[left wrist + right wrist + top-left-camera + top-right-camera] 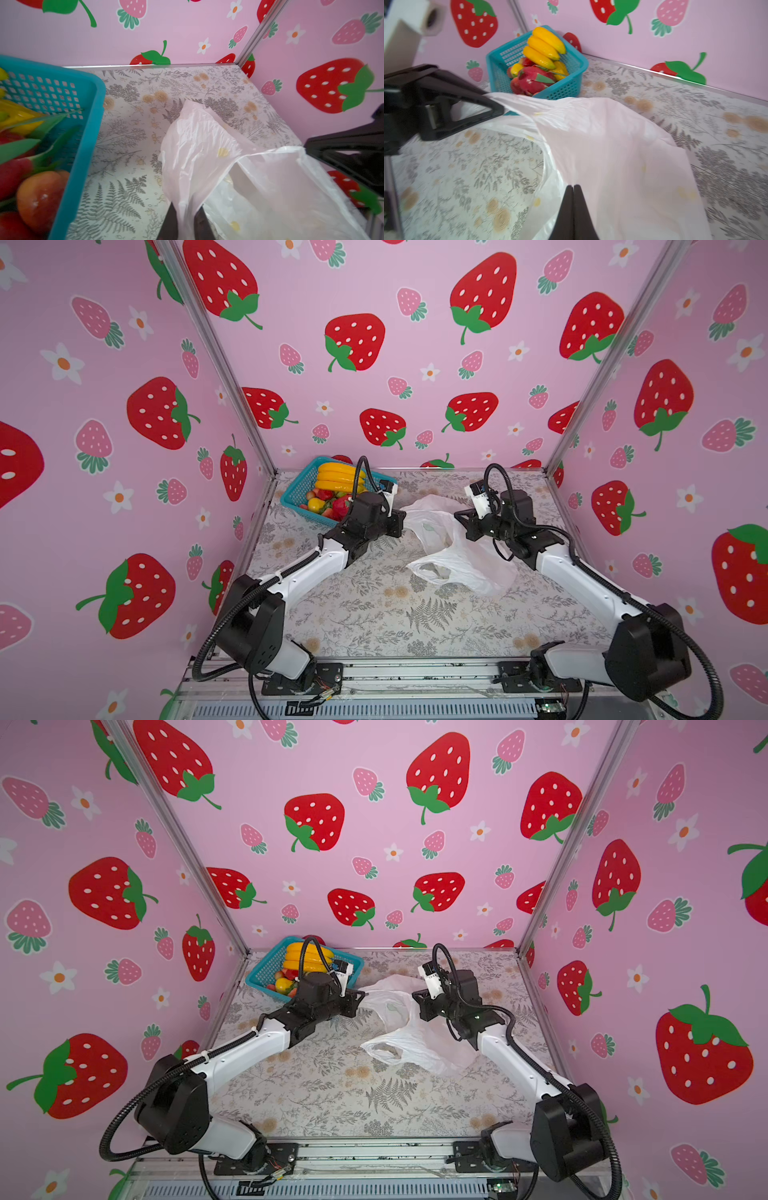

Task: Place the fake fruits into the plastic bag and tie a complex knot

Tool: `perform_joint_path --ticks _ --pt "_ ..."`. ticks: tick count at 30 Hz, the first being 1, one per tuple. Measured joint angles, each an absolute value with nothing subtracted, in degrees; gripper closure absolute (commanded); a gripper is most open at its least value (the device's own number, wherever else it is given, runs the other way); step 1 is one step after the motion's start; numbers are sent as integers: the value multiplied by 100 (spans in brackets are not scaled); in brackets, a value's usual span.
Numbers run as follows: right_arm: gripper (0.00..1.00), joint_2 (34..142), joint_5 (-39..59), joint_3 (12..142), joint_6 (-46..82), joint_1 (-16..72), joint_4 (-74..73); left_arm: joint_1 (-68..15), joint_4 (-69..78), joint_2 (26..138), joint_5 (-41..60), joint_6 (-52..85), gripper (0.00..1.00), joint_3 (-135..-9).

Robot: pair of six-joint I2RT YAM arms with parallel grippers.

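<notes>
- Left pincer (186, 218) is clamped on the plastic bag (451, 556), mid-tabletop.
- Right pincer (573, 199) pinches the bag's opposite rim.
- Fake fruits (332, 491) sit in the basket (297, 489), far-left corner.

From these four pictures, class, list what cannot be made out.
- Left gripper base: cut off by the left wrist view's edge.
- Fruits low in the basket: hidden in both top views by the left arm.
- Bag prints: too faint in a top view.
</notes>
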State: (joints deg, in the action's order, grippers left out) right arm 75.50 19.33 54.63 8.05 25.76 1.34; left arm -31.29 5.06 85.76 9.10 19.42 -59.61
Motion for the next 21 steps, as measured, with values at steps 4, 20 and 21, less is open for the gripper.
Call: perform_joint_path --ticks 4,20,21 --pt "81 7566 1175 5474 895 2661 183 -3380 303 8576 1009 2526 100 -6160" --pt "13 6418 5 4713 285 3826 259 -3804 -526 8576 397 3271 100 -6928" --pt "11 6425 -62 4663 320 3933 266 -3804 -541 8576 386 3284 100 -6936"
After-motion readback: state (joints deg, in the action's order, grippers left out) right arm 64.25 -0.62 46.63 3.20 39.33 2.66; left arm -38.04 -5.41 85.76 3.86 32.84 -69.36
